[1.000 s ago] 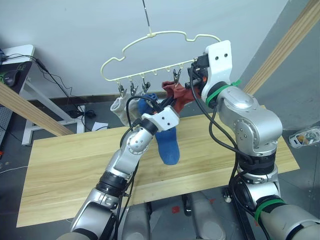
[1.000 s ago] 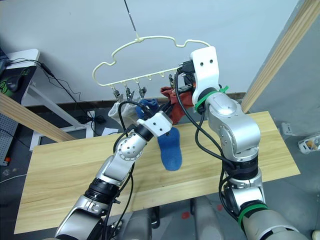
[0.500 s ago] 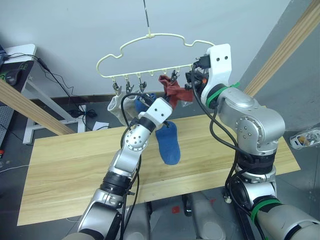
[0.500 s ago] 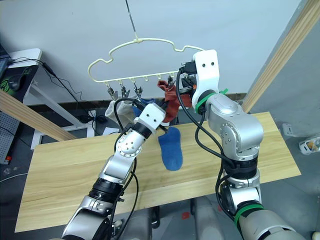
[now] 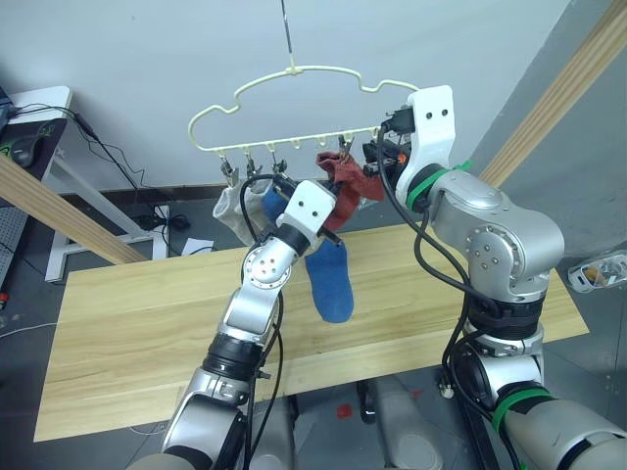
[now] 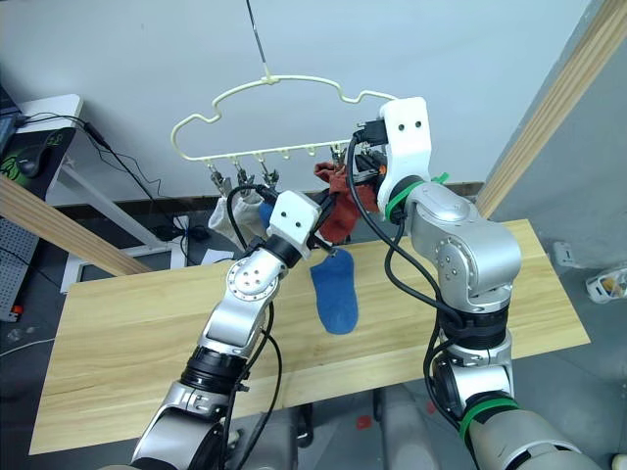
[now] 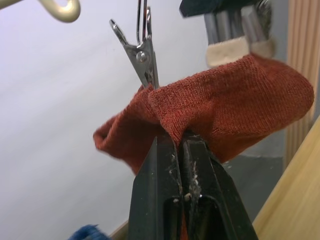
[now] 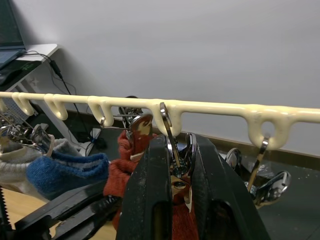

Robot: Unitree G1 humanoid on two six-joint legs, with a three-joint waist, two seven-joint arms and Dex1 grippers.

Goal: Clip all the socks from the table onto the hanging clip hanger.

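Left hand [image 7: 179,142] is clamped on a fold of the rust-red sock [image 7: 235,107], fingers pressed together with fabric pinched between them, right below a silver clip [image 7: 142,55] whose tip touches the sock's edge. Whether that clip actually bites the fabric is hard to tell. Right hand [image 8: 172,165] is closed around a clip [image 8: 170,135] under the clip hanger [image 5: 294,108]; its fingers can be seen just left of its white wrist block in the head views. Red sock's far end is cut off behind the right hand. 2 grey socks [image 5: 230,211] and 1 blue sock [image 5: 328,279] hang from clips at the hanger's left part; the grey ones are partly hidden by the left arm. No readable writing anywhere. Desk [image 5: 127,323] lies below, well apart from the hanger.
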